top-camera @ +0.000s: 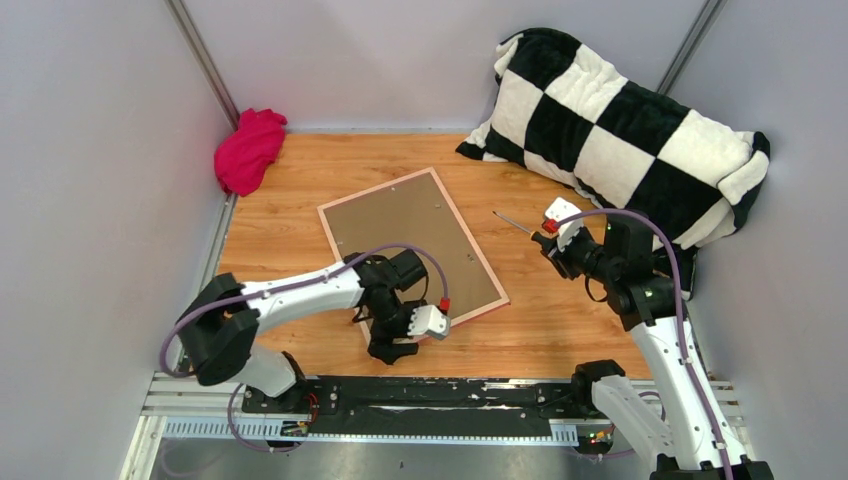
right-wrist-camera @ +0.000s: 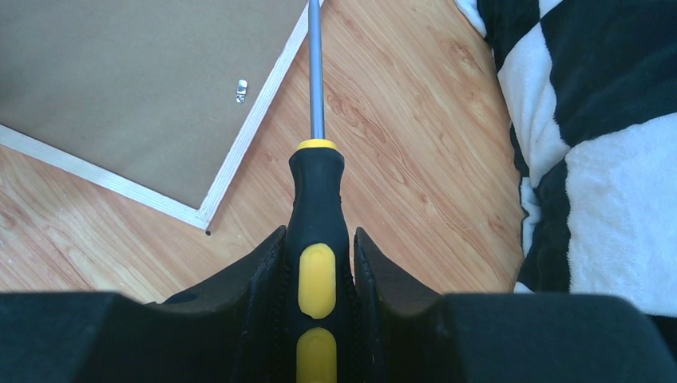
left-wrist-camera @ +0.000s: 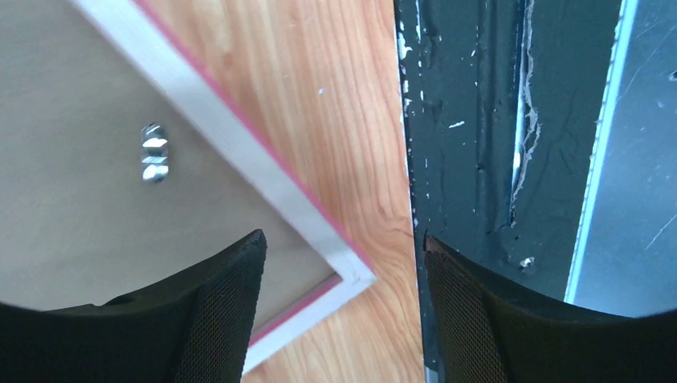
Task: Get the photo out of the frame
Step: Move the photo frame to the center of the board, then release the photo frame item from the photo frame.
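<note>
The frame [top-camera: 410, 225] lies back up and askew in the middle of the bench [top-camera: 560, 330], only its brown board and pink border showing. The left gripper [top-camera: 393, 350] sits at a near corner of the frame, by the bench's near edge, its jaws wide with nothing between them. The right gripper [top-camera: 548, 240], right of the frame, is clamped on a screwdriver [top-camera: 515, 223] whose tip points at the frame's right edge. A pillow [top-camera: 620, 130] fills the far right corner and a cloth [top-camera: 248, 150] the far left.

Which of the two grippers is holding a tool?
The right gripper, clamped on a screwdriver; the left gripper is open and empty over the frame corner.
</note>
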Tool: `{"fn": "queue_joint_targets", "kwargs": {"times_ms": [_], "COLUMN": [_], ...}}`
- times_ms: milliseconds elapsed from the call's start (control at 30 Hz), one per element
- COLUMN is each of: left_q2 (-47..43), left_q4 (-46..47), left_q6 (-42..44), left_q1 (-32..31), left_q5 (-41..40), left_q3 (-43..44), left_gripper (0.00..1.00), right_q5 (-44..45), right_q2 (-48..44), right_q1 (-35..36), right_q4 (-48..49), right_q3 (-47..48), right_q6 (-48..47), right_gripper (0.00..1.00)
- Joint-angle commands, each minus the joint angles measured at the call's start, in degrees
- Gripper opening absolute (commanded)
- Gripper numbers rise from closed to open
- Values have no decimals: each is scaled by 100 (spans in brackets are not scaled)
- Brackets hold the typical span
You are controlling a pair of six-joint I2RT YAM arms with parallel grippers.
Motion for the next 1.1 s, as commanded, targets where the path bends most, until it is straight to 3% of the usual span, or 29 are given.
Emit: {"fn": "queue_joint_targets", "kwargs": {"times_ms": [0, 133, 267, 400, 533, 867, 1067], "left_q2": [-897, -1501, -1427, -1176, -887, 333, 1314], "left_q4": [-257, -220, 98, 772, 1456, 1664, 1733], "left_q6": [-326, -591, -1375, -2148, -2871, -3598, -3761], "left_q1": [358, 1139, 2241, 3551, 4436, 5889, 6090], "left_q5": [-43, -231, -569, -406, -518, -519, -605], "left_q3": [354, 1054, 1709, 1625, 1227, 1441, 1800], "left_gripper": [77, 86, 90, 91, 91, 91, 90], "right_q5": [-129, -273, -429, -334, -343, -417, -462], "right_q2": [-43, -48, 69, 190, 235, 593, 388], "right_q1": [-64, -69, -73, -73, -126, -161, -157], "right_q4": [197, 250, 293, 295, 295, 289, 295], "right_q3": [-83, -155, -227, -250, -332, -315, -358], "right_q6": [27, 34, -32, -148, -302, -397, -404], "right_gripper": [0, 0, 0, 0, 0, 0, 0]}}
